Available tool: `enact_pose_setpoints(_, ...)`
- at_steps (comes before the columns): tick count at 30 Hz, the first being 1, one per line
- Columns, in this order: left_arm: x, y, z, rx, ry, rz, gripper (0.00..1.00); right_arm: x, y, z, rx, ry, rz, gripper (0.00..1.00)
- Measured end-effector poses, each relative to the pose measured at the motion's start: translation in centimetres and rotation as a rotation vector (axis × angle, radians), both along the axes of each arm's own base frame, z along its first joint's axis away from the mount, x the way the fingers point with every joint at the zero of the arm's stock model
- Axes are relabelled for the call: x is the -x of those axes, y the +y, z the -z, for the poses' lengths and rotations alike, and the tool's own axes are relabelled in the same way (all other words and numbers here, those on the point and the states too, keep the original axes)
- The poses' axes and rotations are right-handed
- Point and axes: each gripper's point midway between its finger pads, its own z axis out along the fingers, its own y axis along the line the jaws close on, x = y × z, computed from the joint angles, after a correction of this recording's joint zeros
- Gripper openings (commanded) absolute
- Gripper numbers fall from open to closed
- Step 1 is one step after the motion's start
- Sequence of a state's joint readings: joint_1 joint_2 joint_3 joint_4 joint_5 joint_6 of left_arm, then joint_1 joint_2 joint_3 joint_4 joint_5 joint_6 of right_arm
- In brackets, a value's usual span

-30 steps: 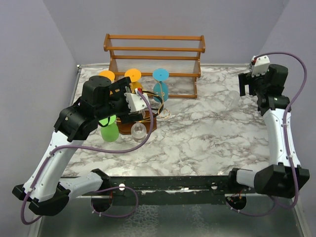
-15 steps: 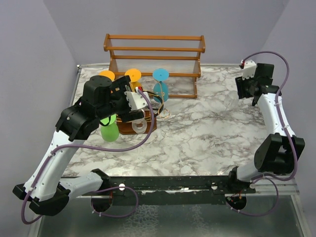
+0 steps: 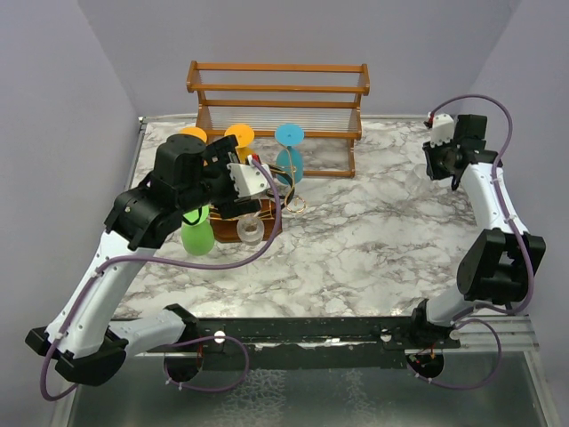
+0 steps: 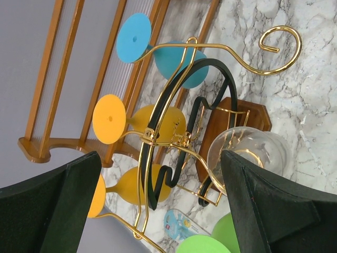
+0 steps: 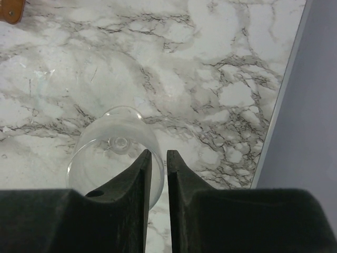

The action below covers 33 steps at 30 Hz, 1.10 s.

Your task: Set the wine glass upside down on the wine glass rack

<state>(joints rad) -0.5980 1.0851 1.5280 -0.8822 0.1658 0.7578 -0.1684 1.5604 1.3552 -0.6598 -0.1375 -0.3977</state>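
Marble tabletop [image 3: 373, 240] all round, with a two-tier wooden shelf [image 3: 277, 89] at the back that you can ignore. What matters is the wine glass rack [image 4: 181, 139] just in front of it, the gold-and-black wire one on the dark base. A blue glass [image 4: 133, 37], orange glasses [image 4: 109, 118] and a green glass [image 3: 197, 238] are crowded around it.

Your left gripper [image 4: 160, 158] hovers right at the rack with the jaws spread wide, holding nothing. Between them, low by the wooden base, sits a clear wine glass [image 4: 245, 153], and neither finger touches it. Honestly, I can't tell from either view whether it's caught in the wire or just resting against the base. I'd call that one probably placed, not confirmed.

Over on the far side, your right gripper [image 5: 159, 154] has its fingers closing on a glass rim. It has one finger inside and one outside a second clear glass [image 5: 113, 153], which looks to stand rim up, well apart from the rack.

That glass is thin, light, rigid and slick, and it'll chip or shatter if you tip it. You just have to close the fingers now. I'd stay on the rim with a gentle squeeze, because the bowl wall is round and slippery. The glass also has to be flipped before it goes on the wire.
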Motion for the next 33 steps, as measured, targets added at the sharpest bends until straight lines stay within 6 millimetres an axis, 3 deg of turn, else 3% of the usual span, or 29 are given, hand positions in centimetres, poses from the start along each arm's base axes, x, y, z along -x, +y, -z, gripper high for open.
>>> enact_pose_setpoints(5,-0.3,0.0,0.0,0.001,-0.002,-0.011,0.99,0.3,0.3,0.2,-0.013,0.02,-0.012,0.02)
enact_pose_setpoints(10,-1.2,0.2,-0.5,0.023,-0.018,-0.062,0.99,0.1,0.3,-0.6,-0.012,0.013,-0.016,0.01)
enact_pose_setpoints(15,-2.8,0.6,-1.6,0.072,-0.049,-0.162,0.99,-0.7,0.2,-3.8,0.002,-0.048,-0.018,0.02)
enact_pose_setpoints(18,-3.9,0.6,-2.0,0.107,-0.057,-0.218,0.99,-1.1,0.1,-7.3,0.014,-0.125,-0.019,0.01)
enact_pose_setpoints(26,-5.7,0.1,-4.3,0.278,-0.021,-0.307,0.99,-0.9,2.7,-19.7,-0.056,-0.412,-0.097,0.02)
enact_pose_setpoints(30,-5.9,-0.1,-5.9,0.411,0.019,-0.326,0.99,-0.3,4.9,-23.5,-0.103,-0.496,-0.148,0.01)
enact_pose_setpoints(33,-6.0,-0.5,-6.8,0.489,0.049,-0.331,0.99,0.1,7.4,-24.7,-0.143,-0.519,-0.206,0.01)
